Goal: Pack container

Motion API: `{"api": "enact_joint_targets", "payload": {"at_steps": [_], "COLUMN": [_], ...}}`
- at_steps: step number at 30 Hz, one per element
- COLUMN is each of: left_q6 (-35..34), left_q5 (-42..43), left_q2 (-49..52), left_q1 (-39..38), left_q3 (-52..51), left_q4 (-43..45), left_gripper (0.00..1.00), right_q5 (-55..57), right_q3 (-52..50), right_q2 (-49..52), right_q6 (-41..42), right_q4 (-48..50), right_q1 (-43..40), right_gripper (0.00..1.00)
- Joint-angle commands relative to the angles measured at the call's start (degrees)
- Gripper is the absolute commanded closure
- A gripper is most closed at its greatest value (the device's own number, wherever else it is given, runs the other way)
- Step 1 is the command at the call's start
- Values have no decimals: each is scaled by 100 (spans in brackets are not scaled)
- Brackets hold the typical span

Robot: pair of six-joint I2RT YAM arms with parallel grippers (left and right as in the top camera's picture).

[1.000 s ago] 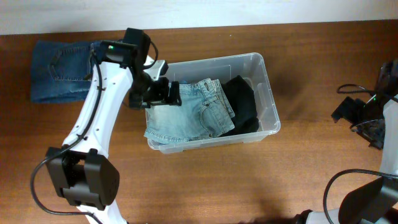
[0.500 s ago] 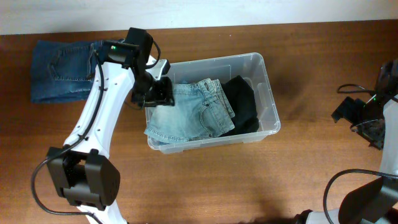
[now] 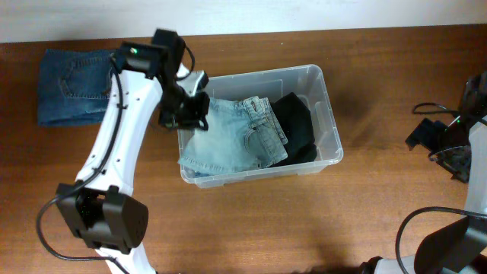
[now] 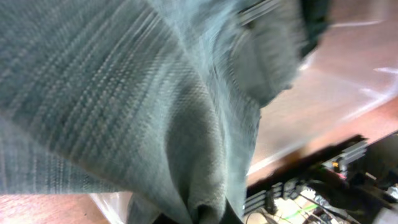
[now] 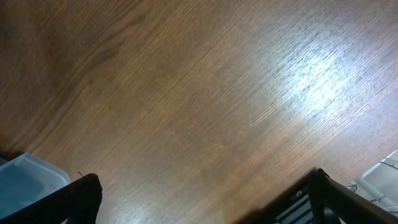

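Left arm [image 3: 114, 148]: white links, black joints, green LED [image 3: 135, 52]; left end effector [image 3: 198, 114] black.

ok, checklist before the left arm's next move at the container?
1. Left claw gripping light jeans: ok, cloth bunched in it.
2. All of light jeans inside container: not ok, left end rides on rim.
3. Black garment inside: ok.
4. Dark jeans packed: not ok, on table.
5. Right claw clear of container: ok, open, far right.
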Motion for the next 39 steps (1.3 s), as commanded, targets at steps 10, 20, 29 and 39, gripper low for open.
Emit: {"api": "enact_joint_targets", "payload": {"at_steps": [10,20,29,39], "left_q6": [-107,-654,-826,-826], "left_q5": [1246,1845,1648,1486], "left_q2": [-125,-116,-101,514], "left_q1": [-448,-1440,-1895,-2192], "left_q3": [3587,3825,3825,3825], "left_q4": [-284,1436,2610,3652], "left_gripper": [99,99,99,99], "right_q5": [9,9,9,9], "right_q3": [-4,-4,-4,-4], "right_q2": [0,0,0,0], "right_q6": [48,48,48,48], "right_q4": [9,9,9,9], "right_q1": [-4,-4,-4,-4], "right_gripper": [1,2,2,2]}}
